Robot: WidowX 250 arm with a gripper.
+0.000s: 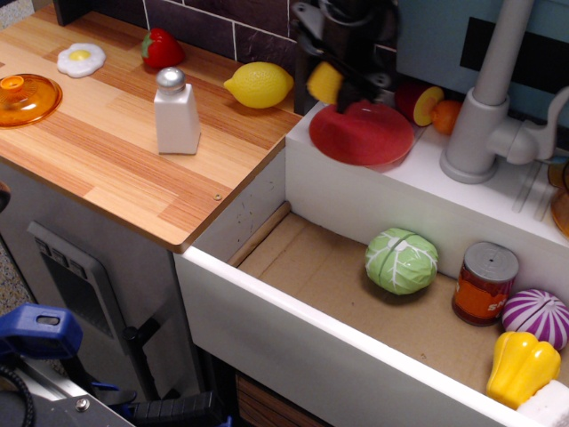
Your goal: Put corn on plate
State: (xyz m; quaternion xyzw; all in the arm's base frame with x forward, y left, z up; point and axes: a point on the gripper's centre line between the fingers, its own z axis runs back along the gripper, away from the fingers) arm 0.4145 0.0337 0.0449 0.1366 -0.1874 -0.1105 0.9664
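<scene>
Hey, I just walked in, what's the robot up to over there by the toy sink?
The gripper is holding the corn in the air above the back-left rim of the plate, which sits on the white ledge beside the faucet. The corn has not been set down yet. The lemon and salt shaker sit on the wooden counter, untouched.

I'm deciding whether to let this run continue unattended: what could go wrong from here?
The end effector holds the small yellow bumpy toy corn above the rear-left rim of the round translucent red plastic plate. Released here, it might bounce off the rim. The plate sits near the ledge, so the corn could roll into the white sink basin.
</scene>
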